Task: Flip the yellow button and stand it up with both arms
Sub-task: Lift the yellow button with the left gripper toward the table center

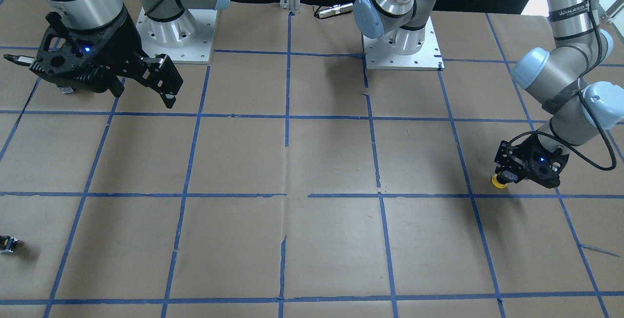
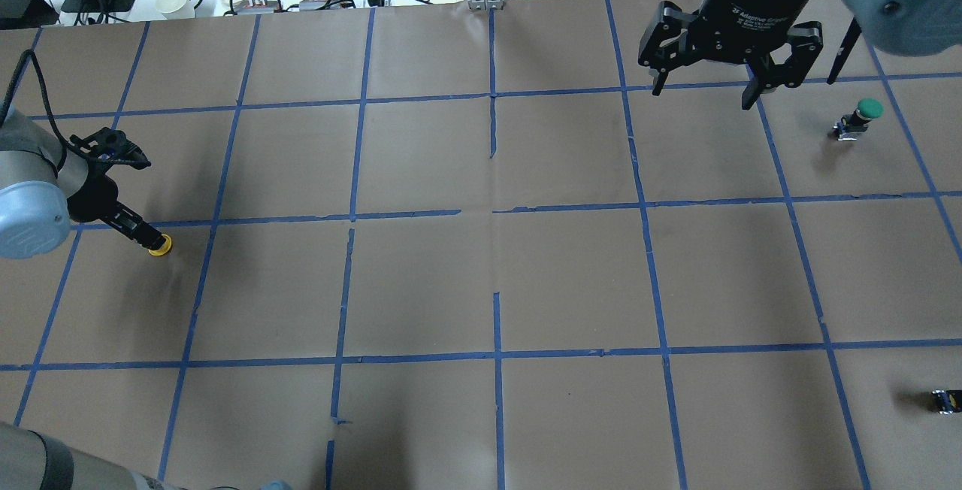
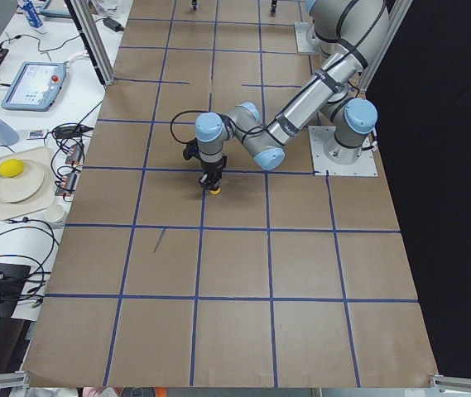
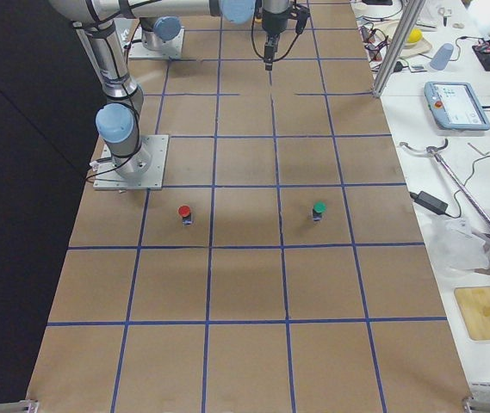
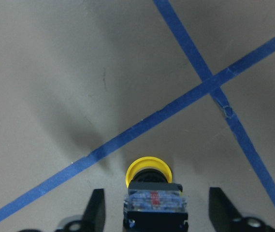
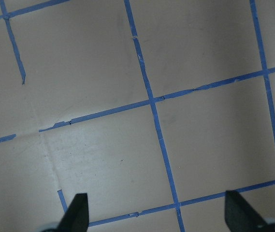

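The yellow button [image 5: 148,170] lies on the brown paper with its cap pointing away from the wrist and its black body [image 5: 154,209] toward the camera. My left gripper [image 5: 156,205] is open, one finger on each side of the body, with a gap on both sides. In the overhead view the cap [image 2: 159,246] shows at the tip of the left gripper [image 2: 139,231], at the table's left. In the front-facing view the cap [image 1: 498,181] is beside that gripper [image 1: 512,175]. My right gripper [image 2: 703,98] is open and empty, far off at the back right.
A green-capped button [image 2: 864,113] stands right of the right gripper. A red-capped button [image 4: 184,212] stands near the right arm's base plate [image 4: 133,163]. Its black-and-silver body shows at the right edge of the overhead view. Blue tape lines grid the paper.
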